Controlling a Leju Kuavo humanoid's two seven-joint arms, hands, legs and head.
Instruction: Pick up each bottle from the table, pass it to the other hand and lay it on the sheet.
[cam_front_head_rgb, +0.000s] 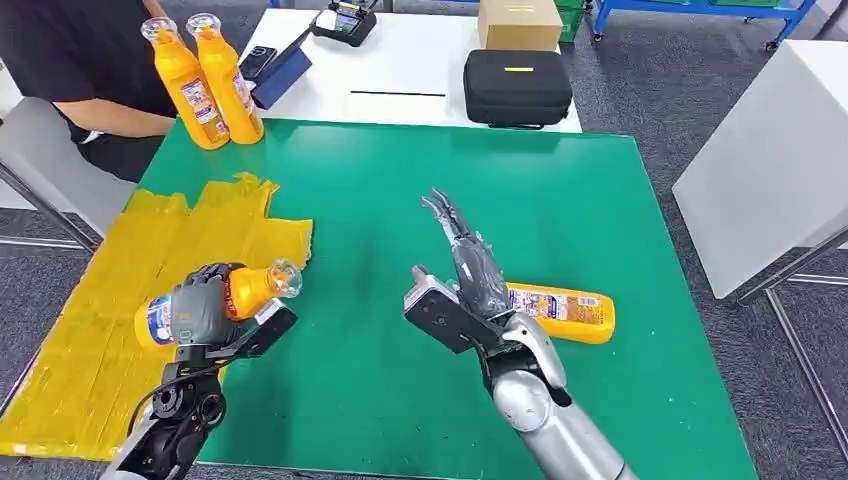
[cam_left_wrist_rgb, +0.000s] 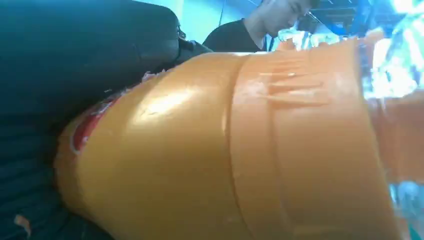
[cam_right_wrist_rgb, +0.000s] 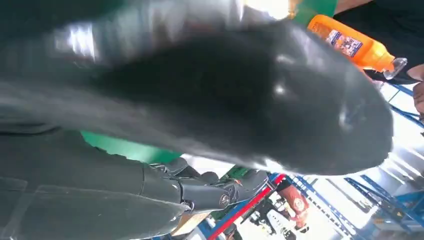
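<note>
At lower left, the left hand grasps a bottle over the yellow sheet and should lower it flat before letting go, while two upright bottles stand upper left, and right of centre the released right hand hovers over another lying bottle.

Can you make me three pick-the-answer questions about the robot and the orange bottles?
1. Where is the bottle in the left robot hand?
A. over the yellow sheet's edge
B. on the white table
C. on the floor

2. How many orange bottles stand upright at the far corner?
A. one
B. two
C. four

3. What is the right robot hand doing?
A. holding a bottle
B. open, holding nothing
C. pressing the black case

Answers: 1 A, the held bottle hangs above the yellow sheet. 2 B, a pair of upright bottles stands there. 3 B, its fingers are spread, and a lying bottle rests behind it.
</note>
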